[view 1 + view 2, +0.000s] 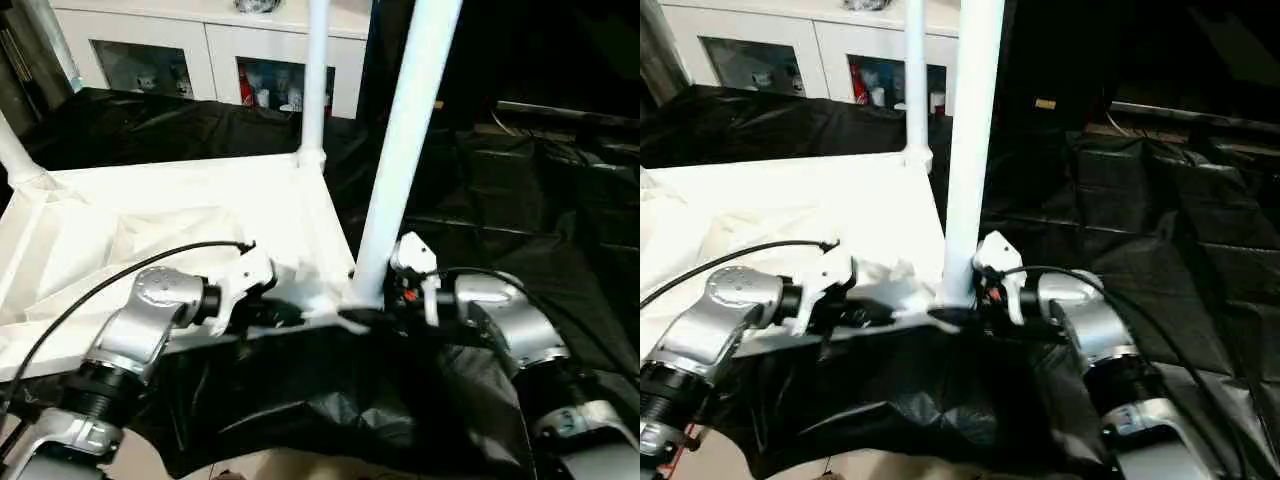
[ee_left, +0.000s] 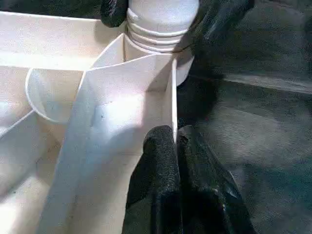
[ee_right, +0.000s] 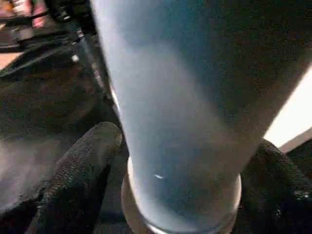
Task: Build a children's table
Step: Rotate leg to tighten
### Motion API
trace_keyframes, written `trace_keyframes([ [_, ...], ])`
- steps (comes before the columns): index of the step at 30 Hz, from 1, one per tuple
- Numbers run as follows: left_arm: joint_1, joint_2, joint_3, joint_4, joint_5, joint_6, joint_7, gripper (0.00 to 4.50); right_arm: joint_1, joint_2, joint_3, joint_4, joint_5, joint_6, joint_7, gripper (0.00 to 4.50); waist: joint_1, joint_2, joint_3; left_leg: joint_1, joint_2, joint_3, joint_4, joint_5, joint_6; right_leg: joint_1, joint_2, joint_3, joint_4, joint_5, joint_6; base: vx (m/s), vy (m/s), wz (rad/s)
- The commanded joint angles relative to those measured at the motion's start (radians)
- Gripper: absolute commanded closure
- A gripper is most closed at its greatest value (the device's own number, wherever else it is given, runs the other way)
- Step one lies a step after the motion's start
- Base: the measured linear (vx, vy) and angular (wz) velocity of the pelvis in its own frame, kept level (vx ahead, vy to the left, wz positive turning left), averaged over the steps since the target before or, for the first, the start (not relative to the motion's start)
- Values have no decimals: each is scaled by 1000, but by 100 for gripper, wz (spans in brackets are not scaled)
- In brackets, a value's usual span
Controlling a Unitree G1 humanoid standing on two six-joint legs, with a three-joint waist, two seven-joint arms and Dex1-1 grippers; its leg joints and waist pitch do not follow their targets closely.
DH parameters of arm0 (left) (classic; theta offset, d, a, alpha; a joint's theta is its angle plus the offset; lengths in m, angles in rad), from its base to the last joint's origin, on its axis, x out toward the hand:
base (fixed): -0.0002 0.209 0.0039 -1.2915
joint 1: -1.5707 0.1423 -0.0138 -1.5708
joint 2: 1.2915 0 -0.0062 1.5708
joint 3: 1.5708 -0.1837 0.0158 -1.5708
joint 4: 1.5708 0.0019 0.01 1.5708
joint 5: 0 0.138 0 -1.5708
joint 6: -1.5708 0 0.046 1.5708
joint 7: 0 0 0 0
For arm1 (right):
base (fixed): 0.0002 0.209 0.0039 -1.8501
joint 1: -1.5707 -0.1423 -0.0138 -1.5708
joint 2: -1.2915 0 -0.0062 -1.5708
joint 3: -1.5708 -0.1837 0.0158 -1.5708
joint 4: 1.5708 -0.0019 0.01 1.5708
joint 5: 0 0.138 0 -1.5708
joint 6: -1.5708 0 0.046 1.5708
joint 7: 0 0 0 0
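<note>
- The surface under my arms is draped in crinkled black sheeting, which hangs over the near edge below my wrists. Whether a worktop or the floor lies beneath it, I cannot tell.
- Far beyond both my pincers stands a white cabinet with glass doors. Small items sit behind the glass, one of them red, too small to identify.
- The tabletop lies upside down on the sheeting, ribbed underside up, stretching away from my left pincer.
- My left pincer is closed on the thin upright rim wall of the tabletop, one black finger on each side of it, just short of the near corner.
- At that corner a white leg stands upright in its socket. My right pincer grips its base, a black finger pressed on either side of the tube just above the ringed collar.
- A second leg rises from the corner beyond my pincers, and a third leg leans in at the far side, out past my left pincer. The tops of all three are cut off by the frame.
- A black cable loops over my left wrist.
- No writing is legible anywhere.
</note>
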Motion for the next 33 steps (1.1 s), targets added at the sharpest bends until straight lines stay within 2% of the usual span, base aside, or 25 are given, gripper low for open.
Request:
trace_keyframes([
  [1,-31,-2,-14,4,-24,-25,-31,450,7,5,42,-32,23,12,43,120,4,-1,-61,-2,-8,22,-64,-123,63,60,-44,20,-55,-75,-247,0,0,0],
  [4,-38,2,-16,15,-25,-31,-39,450,7,4,43,-34,26,14,46,128,4,1,-60,0,-7,22,-65,-135,57,58,-44,20,-56,-94,-247,0,0,0],
  [6,-40,3,-17,21,-25,-35,-49,450,9,6,45,-40,28,21,54,158,5,1,-59,0,-7,22,-66,-144,51,58,-45,20,-57,-108,-246,0,0,0],
  [11,-39,-4,-18,23,-27,-36,-46,450,25,11,50,-64,32,45,67,181,8,1,-61,-1,-6,21,-64,-125,52,61,-45,20,-54,-78,-247,0,0,0],
  [16,-45,-64,0,41,0,-22,96,450,48,63,31,-64,42,87,-38,185,16,0,-60,1,-6,22,-66,-134,45,59,-45,21,-57,-96,-240,0,0,0],
  [17,-49,-85,8,42,4,-10,138,450,38,96,14,-27,19,71,-128,185,17,0,-58,2,-7,21,-67,-159,27,57,-47,22,-63,-155,-225,0,0,0],
  [18,-49,-85,8,42,4,-10,138,450,38,96,14,-27,19,71,-128,185,17,0,-58,2,-7,21,-67,-159,27,57,-47,22,-63,-155,-225,0,0,0],
  [19,-54,-108,14,43,12,3,184,450,25,135,-9,22,-8,52,-240,186,14,1,-55,4,-9,21,-70,-191,8,53,-48,23,-71,-233,-205,0,0,0],
  [20,-61,-135,17,44,23,21,233,450,7,189,-45,85,-22,43,-378,186,14,0,-55,3,-9,19,-72,-191,-1,53,-50,23,-73,-254,-195,0,0,0],
  [22,-73,-173,24,50,28,42,289,450,-9,241,-79,135,-19,52,-487,186,-5,1,-53,0,-13,15,-76,-217,-29,50,-48,22,-78,-338,-164,0,0,0],
  [24,-85,-215,29,59,31,59,345,450,-11,273,-76,147,-31,48,-533,186,-7,2,-53,6,-11,15,-75,-240,-23,46,-47,22,-85,-362,-153,0,0,0],
  [27,-104,-273,30,80,38,72,417,450,-20,329,-66,158,-56,28,-608,186,-6,1,-55,0,-13,15,-75,-225,-8,48,-46,23,-84,-338,-147,0,0,0],
  [31,-110,-301,30,88,40,76,438,450,-29,349,-52,177,-82,-7,-621,186,-6,2,-56,-3,-14,16,-74,-210,2,49,-43,22,-82,-292,-157,0,0,0],
  [33,-111,-318,28,85,38,86,438,450,-37,360,-47,195,-87,-35,-610,131,-6,3,-58,-4,-14,16,-73,-209,6,50,-45,22,-80,-285,-160,0,0,0],
])
